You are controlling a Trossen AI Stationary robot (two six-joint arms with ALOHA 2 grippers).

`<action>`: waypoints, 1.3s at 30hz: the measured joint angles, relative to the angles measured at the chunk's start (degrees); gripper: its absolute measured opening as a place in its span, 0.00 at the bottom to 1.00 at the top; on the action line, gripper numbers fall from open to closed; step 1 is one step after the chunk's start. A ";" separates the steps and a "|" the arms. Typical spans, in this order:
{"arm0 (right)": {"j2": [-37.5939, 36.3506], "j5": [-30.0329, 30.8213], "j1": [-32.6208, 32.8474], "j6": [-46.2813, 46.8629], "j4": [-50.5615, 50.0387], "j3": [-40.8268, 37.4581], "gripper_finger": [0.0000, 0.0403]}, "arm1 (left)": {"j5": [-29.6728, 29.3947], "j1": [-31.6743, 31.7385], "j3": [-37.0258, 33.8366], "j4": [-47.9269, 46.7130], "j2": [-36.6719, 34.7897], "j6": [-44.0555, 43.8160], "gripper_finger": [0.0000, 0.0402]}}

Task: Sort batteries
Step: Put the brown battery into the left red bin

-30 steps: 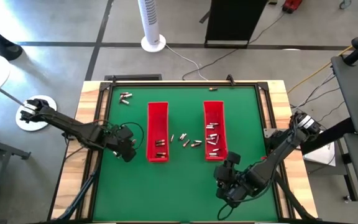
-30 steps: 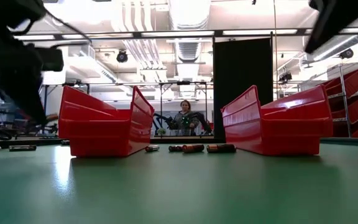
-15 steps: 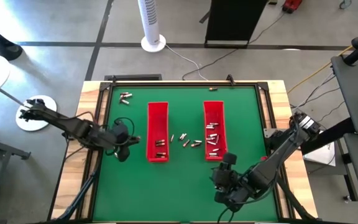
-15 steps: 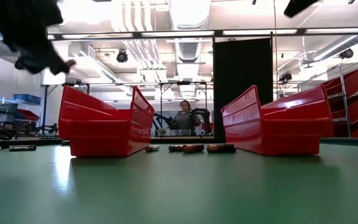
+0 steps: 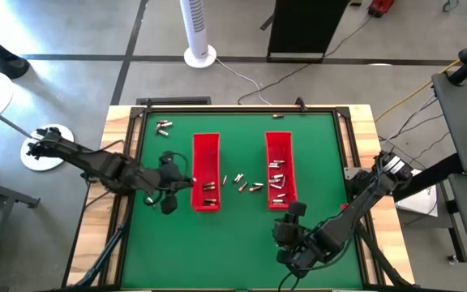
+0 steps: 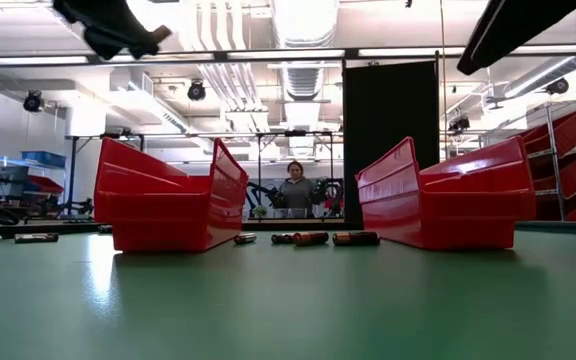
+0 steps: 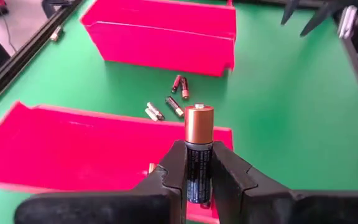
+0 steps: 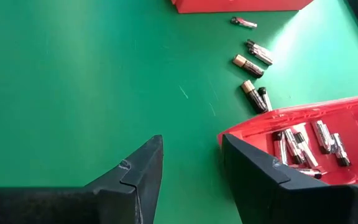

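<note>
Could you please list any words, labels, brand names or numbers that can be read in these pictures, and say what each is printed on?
None can be read.
Battery held between the left gripper fingers: small print on its dark wrap, too blurred to read.
Loose batteries on the green mat, and those in the red tray: too small to read.
Red trays in the low view: no label visible.

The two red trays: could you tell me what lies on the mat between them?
A handful of loose batteries lie on the green mat between the left tray and the right tray, clearest in the high view.
</note>
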 joint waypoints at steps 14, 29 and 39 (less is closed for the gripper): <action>0.23 -0.49 4.35 5.17 0.15 -0.24 0.36 | 12.20 11.12 3.89 -0.38 17.61 3.44 0.07; 0.24 -0.94 4.90 3.44 0.17 -0.35 0.42 | 16.09 19.17 11.29 -6.68 35.99 13.14 0.07; 0.24 -0.94 4.90 2.44 0.21 -0.37 0.44 | 16.09 20.03 11.39 -6.40 41.49 14.33 0.07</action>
